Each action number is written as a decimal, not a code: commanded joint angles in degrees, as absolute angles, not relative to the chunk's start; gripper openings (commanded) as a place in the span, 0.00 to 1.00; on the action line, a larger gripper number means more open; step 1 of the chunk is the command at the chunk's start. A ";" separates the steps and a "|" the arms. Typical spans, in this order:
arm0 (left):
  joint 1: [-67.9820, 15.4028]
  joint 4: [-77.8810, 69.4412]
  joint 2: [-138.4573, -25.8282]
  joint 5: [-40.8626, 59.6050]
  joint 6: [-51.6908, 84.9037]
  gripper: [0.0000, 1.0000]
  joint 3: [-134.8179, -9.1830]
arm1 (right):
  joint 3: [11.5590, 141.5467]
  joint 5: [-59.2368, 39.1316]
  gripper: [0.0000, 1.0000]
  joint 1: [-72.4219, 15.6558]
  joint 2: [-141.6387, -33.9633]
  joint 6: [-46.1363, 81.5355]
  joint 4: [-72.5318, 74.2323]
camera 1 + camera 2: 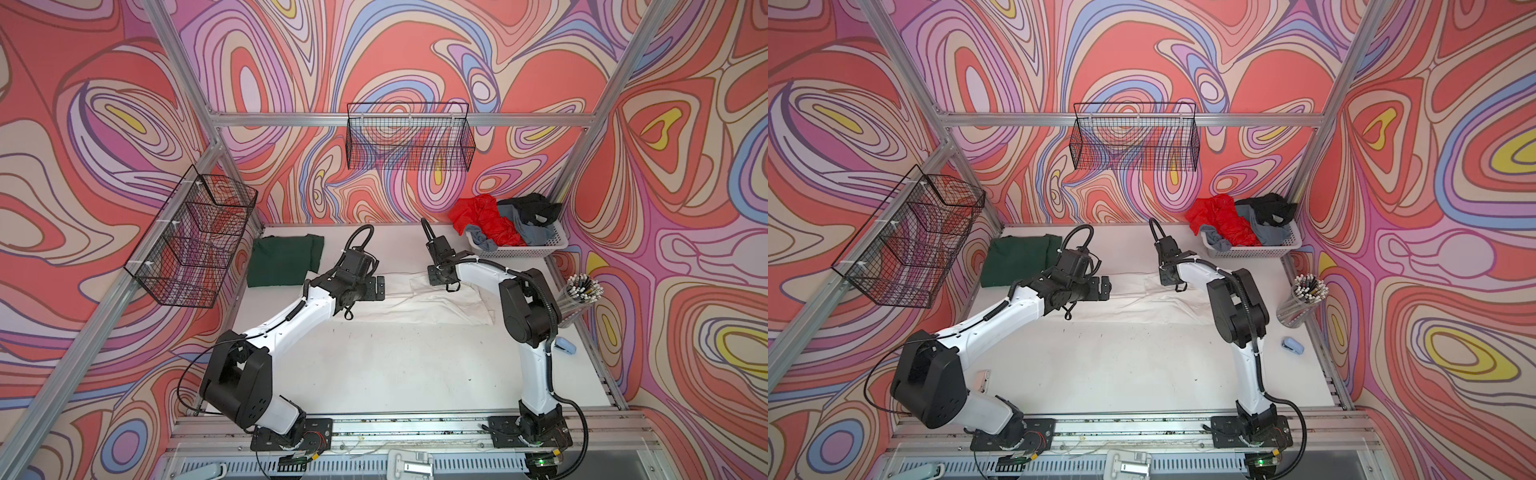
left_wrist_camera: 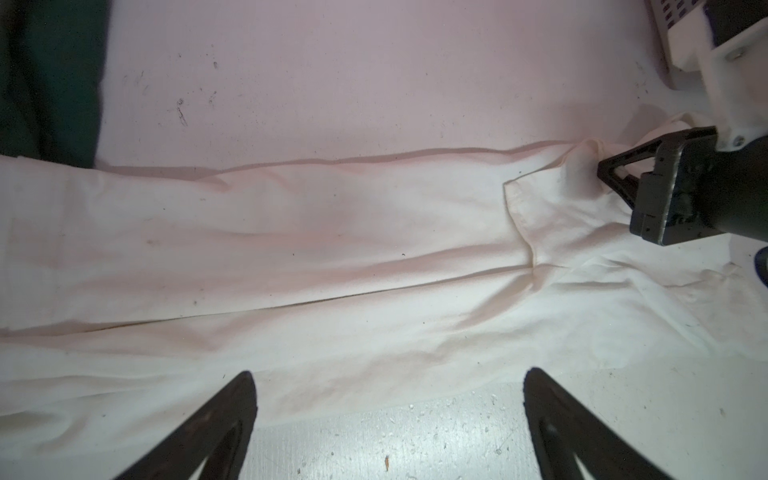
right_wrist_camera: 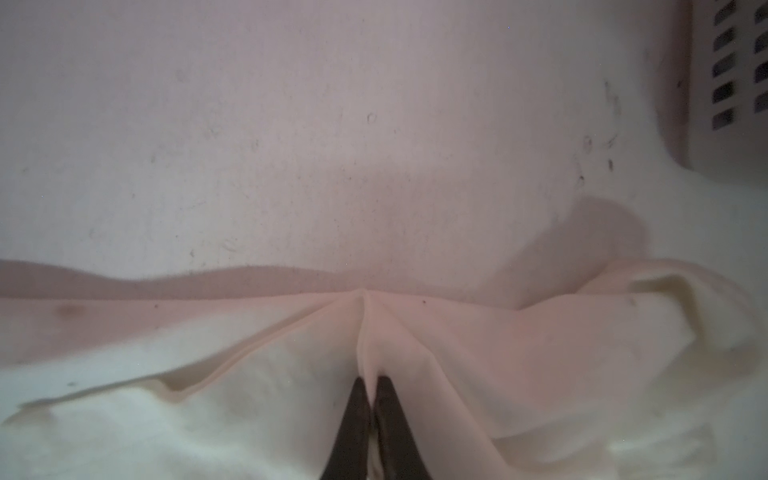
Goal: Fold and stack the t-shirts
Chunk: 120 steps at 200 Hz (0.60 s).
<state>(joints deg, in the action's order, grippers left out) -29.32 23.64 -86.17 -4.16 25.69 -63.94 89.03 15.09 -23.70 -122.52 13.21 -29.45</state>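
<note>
A white t-shirt (image 1: 440, 301) (image 1: 1142, 299) lies stretched across the middle of the table, partly folded lengthwise. My right gripper (image 3: 370, 384) (image 2: 604, 170) (image 1: 441, 279) is shut on a pinched ridge of its far edge near a sleeve. My left gripper (image 2: 388, 399) (image 1: 380, 286) hovers open over the shirt's other end; nothing is between its fingers (image 2: 232, 415). A dark green t-shirt (image 1: 284, 259) (image 1: 1017, 259) lies folded at the back left. Red (image 1: 482, 220), grey (image 1: 536, 235) and black (image 1: 532, 208) t-shirts are heaped in the basket.
The white perforated basket (image 1: 536, 248) (image 3: 727, 83) stands at the back right, close to my right gripper. A cup of pens (image 1: 582, 291) and a small blue stapler (image 1: 565, 345) sit along the right edge. Black wire baskets (image 1: 409, 137) (image 1: 191, 241) hang on the walls.
</note>
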 commanded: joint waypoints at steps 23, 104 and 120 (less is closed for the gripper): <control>-29.44 24.74 -87.88 -5.00 25.50 1.00 -65.48 | 90.48 24.13 0.00 -23.60 -122.18 13.86 -30.16; -29.05 26.82 -88.23 -8.40 21.53 1.00 -67.06 | 93.60 26.47 0.00 -19.20 -121.92 19.42 -34.71; -29.01 26.42 -88.59 -8.20 21.36 1.00 -66.63 | 94.78 26.93 0.00 -19.05 -122.86 19.68 -36.27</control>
<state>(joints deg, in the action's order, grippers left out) -29.26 24.71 -87.90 -6.81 23.00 -65.76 92.27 24.82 -19.11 -122.48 17.96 -33.30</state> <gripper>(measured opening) 0.999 0.048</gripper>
